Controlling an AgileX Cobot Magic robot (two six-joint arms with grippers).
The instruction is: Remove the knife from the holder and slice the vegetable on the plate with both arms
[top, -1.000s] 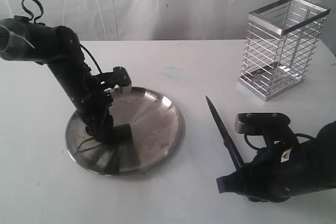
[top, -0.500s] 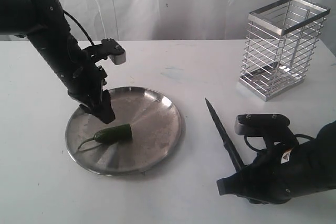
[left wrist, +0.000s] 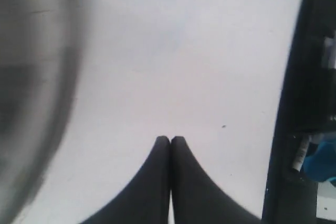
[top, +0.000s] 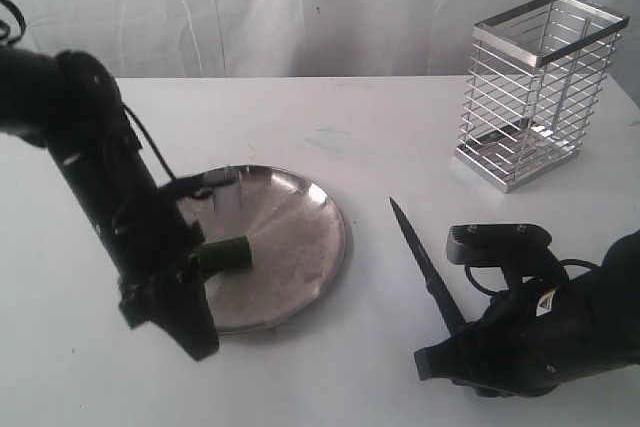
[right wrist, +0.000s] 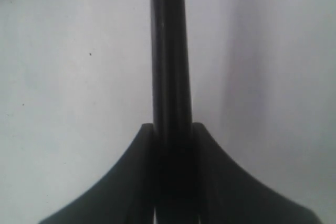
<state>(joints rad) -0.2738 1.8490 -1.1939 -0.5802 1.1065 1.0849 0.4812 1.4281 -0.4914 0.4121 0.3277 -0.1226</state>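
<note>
gripping the knife (top: 425,264) by its handle, the right gripper (top: 455,332) sits at the near right of the table (top: 400,147), blade pointing away toward the back. the right wrist view shows both fingers (right wrist: 131,182) pinched tight on the dark handle. the left gripper (top: 195,332) hangs at the near left, just off the plate (top: 290,237) rim, jaws pressed fully together with nothing in them, over bare table. the plate holds just the green pepper (top: 225,254), lying on its left half, partly hidden behind the left arm (top: 110,187). farther back on the right stands the wire holder (top: 535,87), upright, nothing showing inside it through the bars.
</note>
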